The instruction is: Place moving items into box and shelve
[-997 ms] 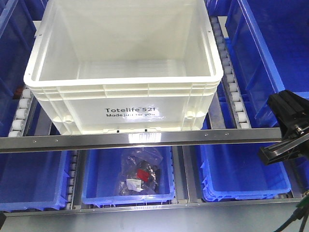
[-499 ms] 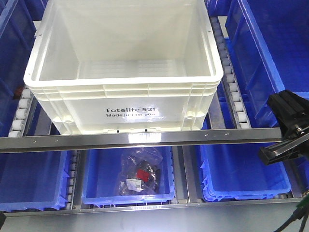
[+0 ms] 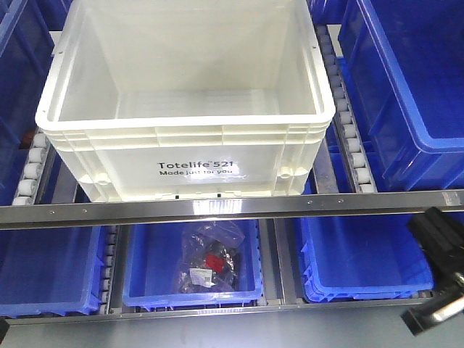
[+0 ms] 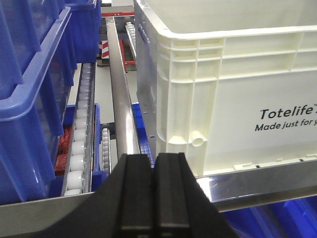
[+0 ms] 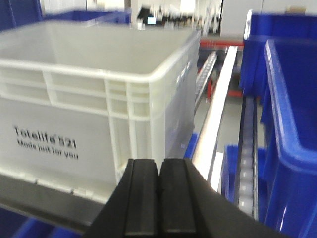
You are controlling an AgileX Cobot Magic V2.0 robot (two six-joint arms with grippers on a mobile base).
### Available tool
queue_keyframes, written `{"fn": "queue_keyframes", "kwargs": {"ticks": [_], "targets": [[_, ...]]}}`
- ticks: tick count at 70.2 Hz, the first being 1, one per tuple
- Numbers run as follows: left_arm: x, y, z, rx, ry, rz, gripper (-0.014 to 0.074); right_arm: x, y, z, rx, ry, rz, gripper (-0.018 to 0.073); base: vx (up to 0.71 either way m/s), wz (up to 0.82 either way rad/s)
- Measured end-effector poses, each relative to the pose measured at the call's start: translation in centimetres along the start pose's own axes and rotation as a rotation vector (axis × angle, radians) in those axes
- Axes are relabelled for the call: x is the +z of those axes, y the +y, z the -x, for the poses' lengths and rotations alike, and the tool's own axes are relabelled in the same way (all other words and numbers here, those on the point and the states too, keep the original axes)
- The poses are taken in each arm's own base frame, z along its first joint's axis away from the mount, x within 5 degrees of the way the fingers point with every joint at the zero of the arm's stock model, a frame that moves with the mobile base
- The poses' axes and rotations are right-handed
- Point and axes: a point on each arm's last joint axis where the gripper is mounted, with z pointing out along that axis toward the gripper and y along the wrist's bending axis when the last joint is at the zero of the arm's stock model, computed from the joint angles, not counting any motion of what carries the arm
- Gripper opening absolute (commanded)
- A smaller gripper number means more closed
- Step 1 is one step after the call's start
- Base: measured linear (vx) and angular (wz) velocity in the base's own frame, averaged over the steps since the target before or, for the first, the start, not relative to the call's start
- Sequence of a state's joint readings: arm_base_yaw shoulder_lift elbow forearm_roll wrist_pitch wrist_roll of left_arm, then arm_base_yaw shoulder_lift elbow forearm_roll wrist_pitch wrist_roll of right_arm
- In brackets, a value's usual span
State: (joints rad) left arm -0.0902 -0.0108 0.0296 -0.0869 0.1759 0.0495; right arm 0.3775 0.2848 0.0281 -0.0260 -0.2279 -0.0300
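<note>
We see the box point(image 3: 187, 109), a white tote printed "Totelife 521", sitting on the upper shelf level between two roller tracks point(image 3: 349, 123), its front wall just behind the metal rail point(image 3: 217, 206) that runs across the shelf front. Its inside looks bare from the front view, though the near floor is hidden by the front wall, so we cannot say where the moving items are. Blue bins point(image 3: 406, 94) flank it on both sides, and more sit on the level below; the middle lower bin point(image 3: 192, 264) holds a clear bag point(image 3: 210, 257) with dark and red contents. Our left gripper point(image 4: 152, 193) has its jaws pressed together on nothing, facing the tote's left front corner. Our right gripper point(image 5: 159, 198) is likewise closed and empty, by the tote's right front corner.
</note>
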Motion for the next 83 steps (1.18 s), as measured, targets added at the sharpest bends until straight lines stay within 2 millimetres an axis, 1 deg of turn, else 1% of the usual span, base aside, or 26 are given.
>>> {"fn": "queue_keyframes", "kwargs": {"ticks": [8,14,25,83], "targets": [[0.0,0.0,0.0,0.000,0.000,0.000,-0.0027,-1.7,0.0,0.2,-0.003,-0.063,-0.007,-0.0015,0.00,0.00],[0.0,0.0,0.0,0.000,-0.001,0.000,-0.0027,-2.3,0.0,-0.4,-0.004,-0.029,-0.008,-0.0015,0.00,0.00],[0.0,0.0,-0.1,0.000,0.003,0.000,-0.0027,-2.3,0.0,-1.0,-0.006,0.034,-0.007,-0.0015,0.00,0.00],[0.0,0.0,-0.1,0.000,0.003,0.000,-0.0026,-2.3,0.0,-1.1,-0.006,0.042,-0.007,-0.0015,0.00,0.00]]}}
